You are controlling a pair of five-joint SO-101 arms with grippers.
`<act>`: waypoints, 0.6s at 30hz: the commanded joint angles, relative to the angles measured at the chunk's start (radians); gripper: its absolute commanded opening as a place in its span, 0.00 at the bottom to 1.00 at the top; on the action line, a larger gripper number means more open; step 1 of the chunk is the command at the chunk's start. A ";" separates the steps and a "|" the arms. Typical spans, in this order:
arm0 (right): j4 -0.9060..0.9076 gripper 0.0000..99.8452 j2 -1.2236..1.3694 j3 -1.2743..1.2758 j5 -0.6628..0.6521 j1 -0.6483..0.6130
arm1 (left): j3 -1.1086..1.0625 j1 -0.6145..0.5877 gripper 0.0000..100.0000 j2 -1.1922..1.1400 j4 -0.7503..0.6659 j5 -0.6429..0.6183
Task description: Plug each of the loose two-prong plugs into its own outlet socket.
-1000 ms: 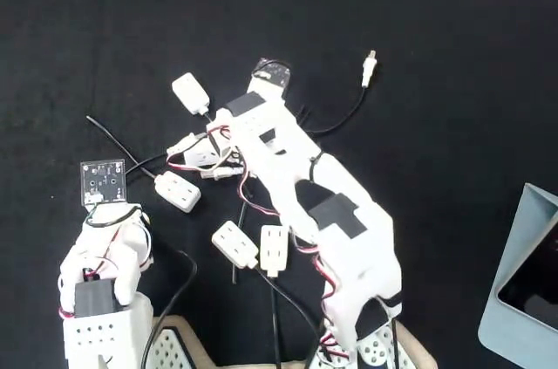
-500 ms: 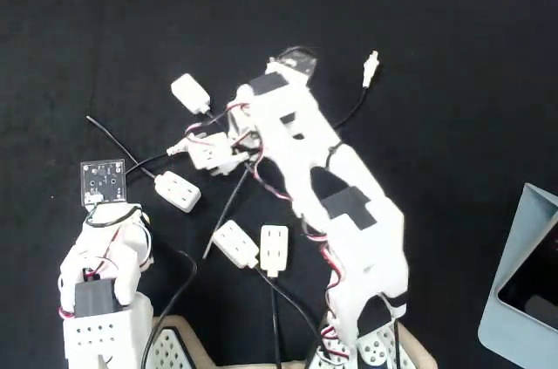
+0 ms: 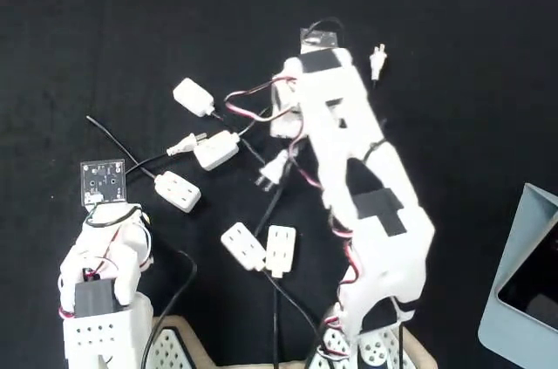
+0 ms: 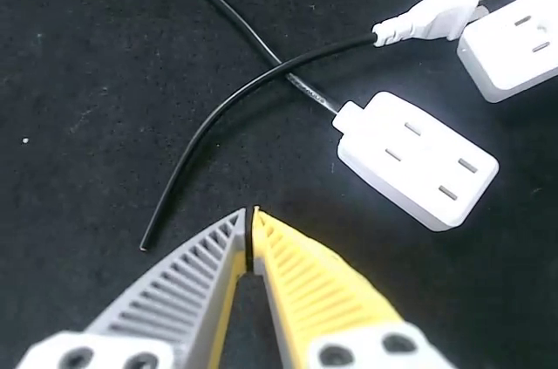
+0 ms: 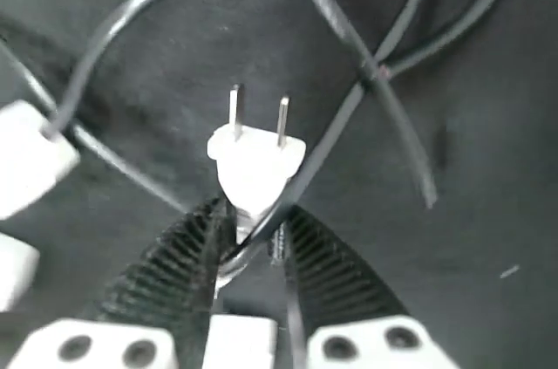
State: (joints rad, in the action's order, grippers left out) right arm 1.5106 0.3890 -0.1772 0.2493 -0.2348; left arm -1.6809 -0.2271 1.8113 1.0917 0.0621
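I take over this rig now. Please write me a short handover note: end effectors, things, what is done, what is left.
Left end effector: shut, empty, by the near socket.
Right end effector: shut on the held plug, prongs bare.
Second plug lies beside the middle socket, not inserted; far plug lies apart, farther back.
Done: nothing seated.
Left: all three plugs.

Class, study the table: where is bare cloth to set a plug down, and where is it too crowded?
Bare black cloth lies between the right arm and the grey case, and along the far left beyond the outlet sockets. Between that arm and the left arm it is crowded: sockets, cords and loose plugs.
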 commanded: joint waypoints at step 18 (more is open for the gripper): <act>0.157 0.19 -0.091 -0.064 -0.534 0.129 | -0.018 -0.005 0.03 0.008 -0.015 -0.005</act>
State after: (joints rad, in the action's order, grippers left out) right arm 1.6134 0.3936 -0.1910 -0.3000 -0.1089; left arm -1.6809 -0.2271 1.8113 1.0917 0.0621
